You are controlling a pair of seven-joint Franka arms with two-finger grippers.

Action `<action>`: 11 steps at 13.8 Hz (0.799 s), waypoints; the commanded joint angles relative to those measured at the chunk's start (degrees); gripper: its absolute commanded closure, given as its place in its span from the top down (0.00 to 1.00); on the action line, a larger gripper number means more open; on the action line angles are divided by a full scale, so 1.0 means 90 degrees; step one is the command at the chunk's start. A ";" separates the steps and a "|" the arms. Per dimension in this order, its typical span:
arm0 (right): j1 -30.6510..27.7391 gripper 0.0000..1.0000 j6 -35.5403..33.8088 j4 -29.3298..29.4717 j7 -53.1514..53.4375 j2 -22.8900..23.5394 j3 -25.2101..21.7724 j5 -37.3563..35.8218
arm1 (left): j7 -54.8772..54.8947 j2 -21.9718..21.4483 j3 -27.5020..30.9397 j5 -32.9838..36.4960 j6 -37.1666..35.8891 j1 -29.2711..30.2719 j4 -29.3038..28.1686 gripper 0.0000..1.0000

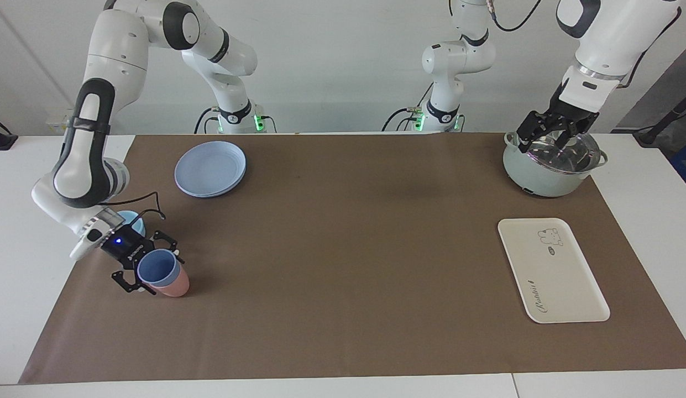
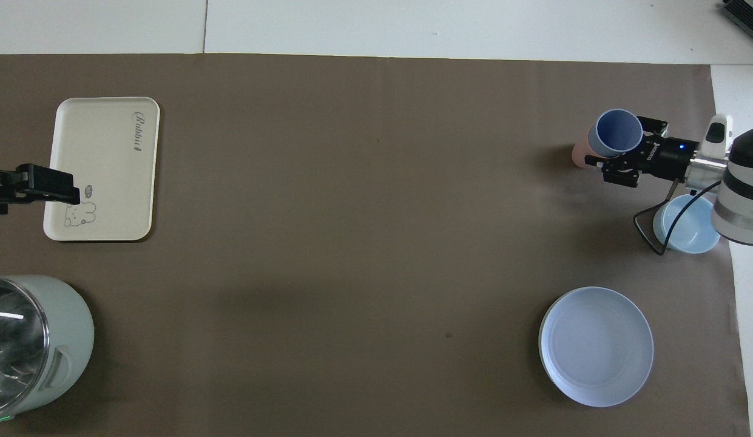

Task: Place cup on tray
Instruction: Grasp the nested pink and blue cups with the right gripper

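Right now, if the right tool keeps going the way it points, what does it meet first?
The blue cup, already between the right tool's fingers; it sits nested in a salmon-pink cup, which probably comes next.

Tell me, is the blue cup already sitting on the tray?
No, the blue cup sits nested in a pink cup at the right gripper, while the tray lies bare at the left arm's end.

Two cups — one blue (image 1: 158, 270), one pink (image 1: 176, 284) — one tray (image 1: 551, 269), one bowl (image 2: 685, 225), one pot (image 1: 550, 166), stacked plates (image 1: 210, 168).
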 commanded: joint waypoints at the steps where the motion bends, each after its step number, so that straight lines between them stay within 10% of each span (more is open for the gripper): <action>1: 0.0004 0.00 0.0099 0.0019 -0.0160 0.0025 0.0027 0.0229 | 0.0079 -0.0094 -0.0016 -0.0064 0.0142 -0.0007 -0.0125 1.00; 11: 0.0560 0.00 0.0878 0.0077 0.2228 -0.0716 0.0027 -0.0568 | -0.0165 0.0335 -0.0162 -0.0982 0.0289 -0.0709 0.0460 0.91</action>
